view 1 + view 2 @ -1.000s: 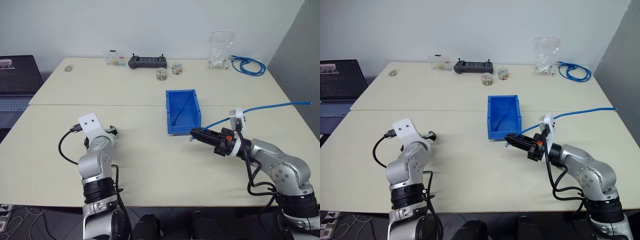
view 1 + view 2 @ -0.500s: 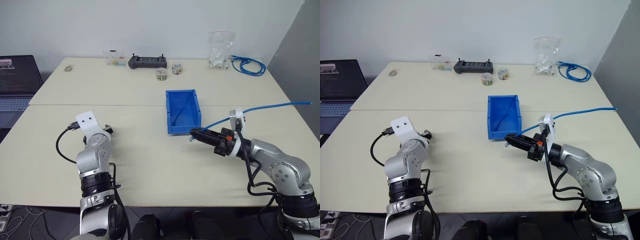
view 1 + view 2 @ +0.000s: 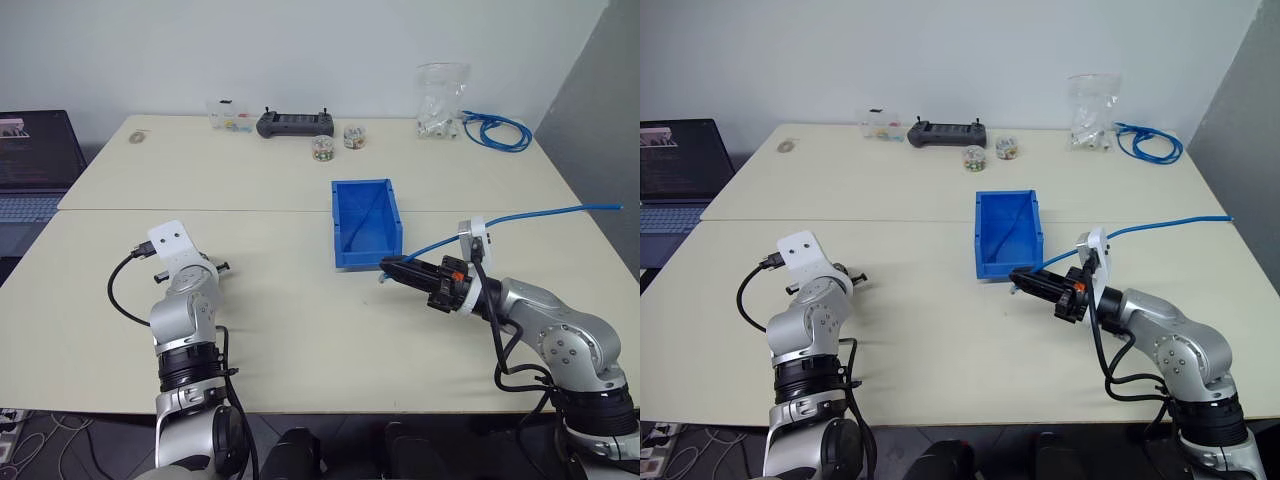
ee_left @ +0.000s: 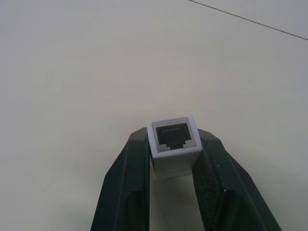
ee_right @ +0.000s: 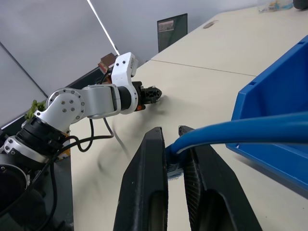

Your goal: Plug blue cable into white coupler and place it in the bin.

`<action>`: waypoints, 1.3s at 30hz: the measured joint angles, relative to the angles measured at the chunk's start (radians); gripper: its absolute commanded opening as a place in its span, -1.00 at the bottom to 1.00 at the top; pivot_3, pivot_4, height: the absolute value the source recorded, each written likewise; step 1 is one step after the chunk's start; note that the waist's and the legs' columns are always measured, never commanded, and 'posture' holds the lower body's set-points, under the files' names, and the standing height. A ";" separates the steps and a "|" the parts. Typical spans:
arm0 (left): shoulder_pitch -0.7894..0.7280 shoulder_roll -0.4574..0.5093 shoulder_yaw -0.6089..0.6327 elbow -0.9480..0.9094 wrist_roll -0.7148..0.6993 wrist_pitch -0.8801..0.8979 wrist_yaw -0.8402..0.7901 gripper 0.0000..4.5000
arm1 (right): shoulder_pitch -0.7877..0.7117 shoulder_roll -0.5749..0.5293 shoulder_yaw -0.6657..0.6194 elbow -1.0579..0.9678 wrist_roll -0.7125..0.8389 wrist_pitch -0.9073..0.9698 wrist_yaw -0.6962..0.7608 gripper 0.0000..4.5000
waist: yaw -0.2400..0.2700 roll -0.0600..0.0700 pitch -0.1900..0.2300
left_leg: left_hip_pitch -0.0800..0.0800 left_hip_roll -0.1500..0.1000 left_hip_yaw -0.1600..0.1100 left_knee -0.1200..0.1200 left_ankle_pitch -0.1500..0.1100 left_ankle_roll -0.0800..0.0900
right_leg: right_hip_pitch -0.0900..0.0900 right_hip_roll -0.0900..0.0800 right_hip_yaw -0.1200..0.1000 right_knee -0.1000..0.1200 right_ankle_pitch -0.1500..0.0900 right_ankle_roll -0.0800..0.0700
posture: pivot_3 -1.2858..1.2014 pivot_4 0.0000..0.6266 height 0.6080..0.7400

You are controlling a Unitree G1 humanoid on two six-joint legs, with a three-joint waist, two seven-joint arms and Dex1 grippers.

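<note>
My left gripper point(image 4: 174, 140) is shut on the white coupler point(image 4: 174, 134), whose dark socket face points back toward the wrist, just above the table. In the head view that gripper point(image 3: 220, 266) is low over the table at the near left. My right gripper point(image 3: 385, 267) is level beside the front lip of the blue bin point(image 3: 368, 260) and shut on the plug end of the blue cable point(image 3: 540, 212). The cable trails off to the right past the table edge. In the right wrist view the cable point(image 5: 240, 129) comes out from between the black fingers point(image 5: 150, 159).
Along the table's far edge are a black controller point(image 3: 295, 123), two small jars point(image 3: 322, 148), a clear box point(image 3: 228, 115), a clear bag of white pieces point(image 3: 440, 100) and a coiled blue cable point(image 3: 495, 130). A laptop point(image 3: 35, 160) stands at the far left.
My left gripper's fingers have closed onto the white coupler. The right arm and the blue cable have stayed still.
</note>
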State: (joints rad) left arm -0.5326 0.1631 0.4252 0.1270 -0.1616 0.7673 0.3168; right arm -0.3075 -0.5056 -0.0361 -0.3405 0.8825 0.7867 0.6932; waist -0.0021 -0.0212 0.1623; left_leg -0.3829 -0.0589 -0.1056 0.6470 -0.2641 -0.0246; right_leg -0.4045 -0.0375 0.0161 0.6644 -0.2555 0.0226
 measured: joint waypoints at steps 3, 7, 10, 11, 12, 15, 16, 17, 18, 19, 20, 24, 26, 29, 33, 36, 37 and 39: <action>0.058 0.052 -0.046 -0.042 -0.026 0.008 -0.118 -0.61 | 0.007 -0.004 0.000 -0.008 -0.006 -0.001 0.000 -0.93 | -0.002 0.000 0.000 | 0.000 0.000 0.000 0.000 0.000 0.000 | 0.000 0.000 0.000 0.000 0.000 0.000 | 0.03 -0.52 1.00; 0.163 0.183 -0.187 -0.149 -0.100 0.060 -0.409 -0.61 | 0.030 -0.037 0.001 -0.033 -0.032 -0.008 0.005 -0.93 | 0.000 0.000 0.000 | 0.000 0.000 0.000 0.000 0.000 -0.001 | 0.000 0.000 0.000 0.000 0.000 0.000 | 0.03 -0.52 1.00; 0.200 0.319 -0.350 -0.217 -0.141 0.064 -0.667 -0.61 | 0.066 -0.063 0.003 -0.071 -0.050 -0.021 0.022 -0.93 | 0.002 0.000 0.000 | -0.001 0.000 -0.001 -0.001 0.000 -0.001 | 0.000 0.000 0.000 -0.002 0.000 0.000 | 0.03 -0.52 1.00; 0.201 0.355 -0.393 -0.230 -0.146 0.054 -0.735 -0.61 | 0.077 -0.072 0.005 -0.080 -0.058 -0.024 0.027 -0.93 | 0.000 0.000 0.000 | -0.001 0.000 0.000 -0.001 0.000 0.000 | 0.000 0.000 0.000 -0.001 0.000 0.000 | 0.03 -0.52 1.00; 0.201 0.383 -0.426 -0.244 -0.148 0.039 -0.795 -0.61 | 0.084 -0.075 0.007 -0.085 -0.069 -0.028 0.028 -0.93 | 0.000 0.000 0.000 | 0.000 0.000 0.000 -0.001 0.000 0.000 | 0.000 0.000 0.000 -0.001 0.000 0.000 | 0.03 -0.52 1.00; 0.154 0.494 -0.605 -0.247 -0.121 -0.100 -1.072 -0.61 | 0.114 -0.100 0.043 -0.105 -0.131 -0.075 0.056 -0.93 | -0.001 0.001 0.000 | 0.000 0.000 0.000 -0.001 0.000 0.001 | 0.000 0.000 0.000 -0.001 0.000 -0.001 | 0.03 -0.52 1.00; 0.149 0.500 -0.619 -0.247 -0.118 -0.111 -1.089 -0.61 | 0.115 -0.102 0.047 -0.106 -0.137 -0.078 0.058 -0.93 | -0.002 0.001 0.000 | 0.000 0.000 0.000 -0.001 0.000 0.001 | 0.000 0.000 0.000 -0.001 0.000 -0.001 | 0.03 -0.52 1.00; 0.134 0.514 -0.660 -0.245 -0.103 -0.154 -1.145 -0.61 | 0.120 -0.105 0.057 -0.108 -0.155 -0.091 0.066 -0.93 | -0.003 0.001 0.000 | 0.000 0.001 0.000 -0.001 -0.001 0.002 | 0.000 0.000 0.000 -0.002 0.000 -0.001 | 0.03 -0.52 1.00; 0.116 0.520 -0.704 -0.239 -0.085 -0.205 -1.205 -0.61 | 0.124 -0.107 0.067 -0.108 -0.170 -0.104 0.072 -0.93 | -0.003 0.001 0.000 | 0.000 0.001 0.000 -0.001 -0.002 0.003 | 0.000 0.000 0.000 -0.002 0.000 -0.001 | 0.03 -0.52 1.00; 0.097 0.520 -0.746 -0.227 -0.064 -0.257 -1.257 -0.61 | 0.124 -0.107 0.076 -0.108 -0.190 -0.118 0.076 -0.93 | -0.003 0.001 0.000 | 0.000 0.001 0.000 -0.001 -0.002 0.003 | 0.000 0.000 0.000 -0.001 0.000 -0.001 | 0.03 -0.52 1.00; 0.080 0.517 -0.784 -0.211 -0.044 -0.303 -1.298 -0.61 | 0.124 -0.107 0.085 -0.109 -0.203 -0.131 0.080 -0.93 | -0.003 0.001 0.000 | 0.000 0.001 0.000 -0.001 -0.002 0.003 | 0.000 0.000 0.000 -0.002 0.000 -0.001 | 0.03 -0.52 1.00; 0.036 0.490 -0.882 -0.145 0.026 -0.436 -1.406 -0.61 | 0.125 -0.106 0.114 -0.109 -0.251 -0.171 0.095 -0.93 | -0.004 0.001 0.000 | 0.000 0.001 0.000 -0.001 -0.002 0.004 | 0.000 0.000 0.000 -0.001 0.000 -0.001 | 0.03 -0.52 1.00; 0.014 0.471 -0.901 -0.114 0.049 -0.486 -1.442 -0.62 | 0.125 -0.104 0.127 -0.109 -0.274 -0.187 0.096 -0.93 | -0.003 0.001 0.000 | -0.001 0.000 0.000 -0.001 -0.002 0.004 | 0.000 0.000 0.000 -0.001 0.000 -0.001 | 0.03 -0.52 1.00; -0.009 0.451 -0.913 -0.071 0.079 -0.546 -1.476 -0.62 | 0.125 -0.097 0.141 -0.109 -0.298 -0.207 0.100 -0.93 | -0.003 0.001 0.000 | 0.000 0.000 0.000 -0.001 -0.002 0.004 | 0.000 0.000 0.000 -0.001 -0.001 0.000 | 0.03 -0.52 1.00; -0.021 0.421 -0.908 -0.031 0.089 -0.564 -1.502 -0.62 | 0.109 -0.074 0.177 -0.102 -0.338 -0.233 0.103 -0.93 | -0.003 0.001 0.000 | 0.000 0.000 -0.001 0.000 -0.002 0.004 | 0.001 0.000 0.000 -0.001 -0.001 0.000 | 0.03 -0.52 1.00; -0.022 0.408 -0.902 -0.009 0.090 -0.582 -1.516 -0.62 | 0.080 -0.049 0.223 -0.079 -0.383 -0.260 0.111 -0.93 | -0.004 0.001 0.000 | 0.000 0.000 -0.001 0.000 -0.002 0.004 | 0.001 0.000 0.000 -0.001 -0.001 0.000 | 0.03 -0.52 1.00; -0.021 0.405 -0.899 -0.002 0.091 -0.586 -1.521 -0.62 | 0.071 -0.037 0.235 -0.067 -0.396 -0.273 0.112 -0.93 | -0.004 0.001 0.000 | 0.000 0.000 -0.001 0.000 -0.002 0.004 | 0.001 0.000 0.000 -0.001 -0.001 0.000 | 0.03 -0.52 1.00; -0.021 0.401 -0.896 0.006 0.093 -0.598 -1.528 -0.62 | 0.051 -0.021 0.267 -0.044 -0.425 -0.293 0.115 -0.93 | -0.004 0.001 0.000 | 0.000 0.000 -0.001 0.000 -0.002 0.004 | 0.001 0.000 0.000 -0.001 -0.001 0.000 | 0.03 -0.52 1.00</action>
State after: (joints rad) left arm -0.5540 0.5644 -0.4712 0.1330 -0.0682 0.1696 -1.2113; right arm -0.2562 -0.5265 0.2309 -0.3845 0.4576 0.4936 0.8082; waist -0.0060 -0.0203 0.1620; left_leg -0.3826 -0.0592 -0.1064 0.6468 -0.2662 -0.0203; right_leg -0.4036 -0.0374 0.0157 0.6633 -0.2561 0.0224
